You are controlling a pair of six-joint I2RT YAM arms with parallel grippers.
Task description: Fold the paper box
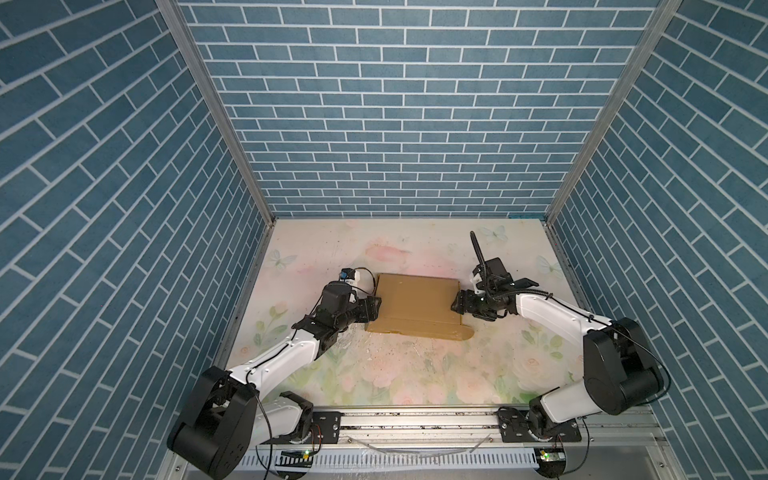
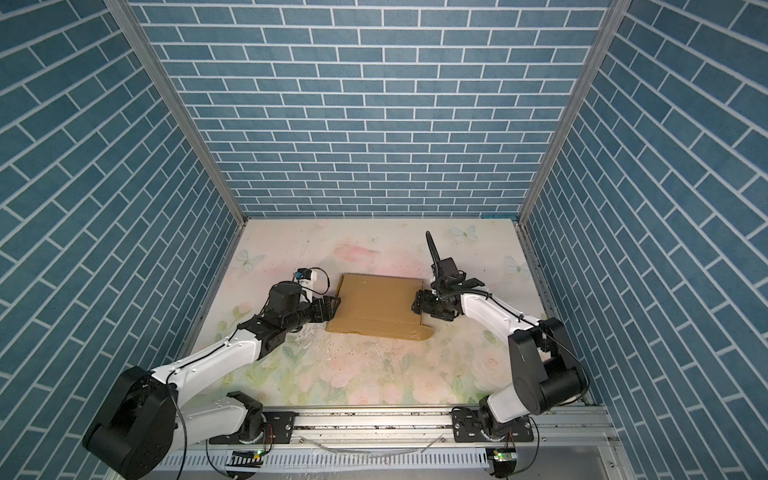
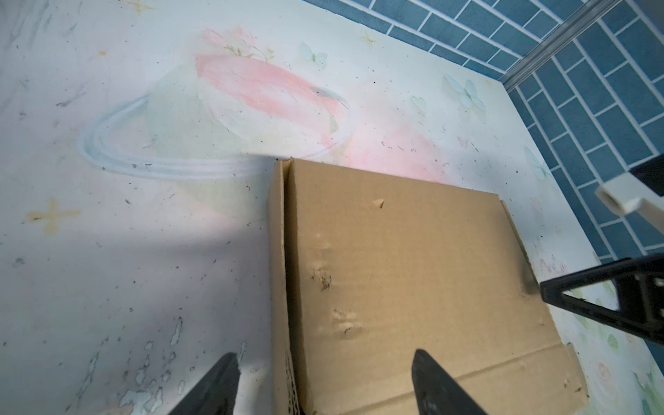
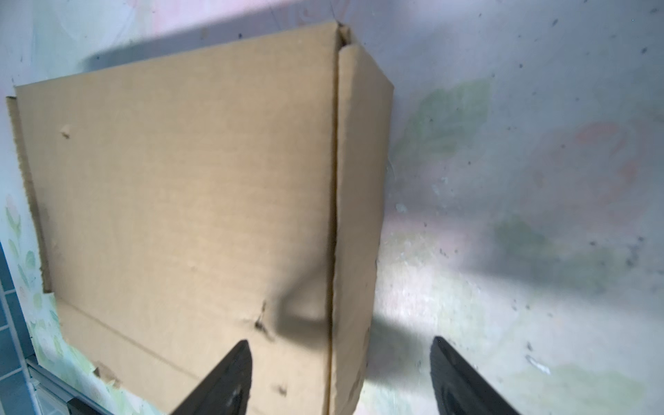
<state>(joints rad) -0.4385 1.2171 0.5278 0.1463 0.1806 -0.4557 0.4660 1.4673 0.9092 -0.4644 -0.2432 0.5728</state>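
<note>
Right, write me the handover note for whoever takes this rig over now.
Left gripper: open, jaws straddling the left edge of the paper box, not clamped.
Right gripper: open, straddling the box's right edge the same way.
Paper box: mid-table, lying between the two grippers.
Done: side walls are up and the top panel is folded flat over them.
Left: the near flap lies out on the table and looks untucked; it probably needs folding in to close the box.
</note>
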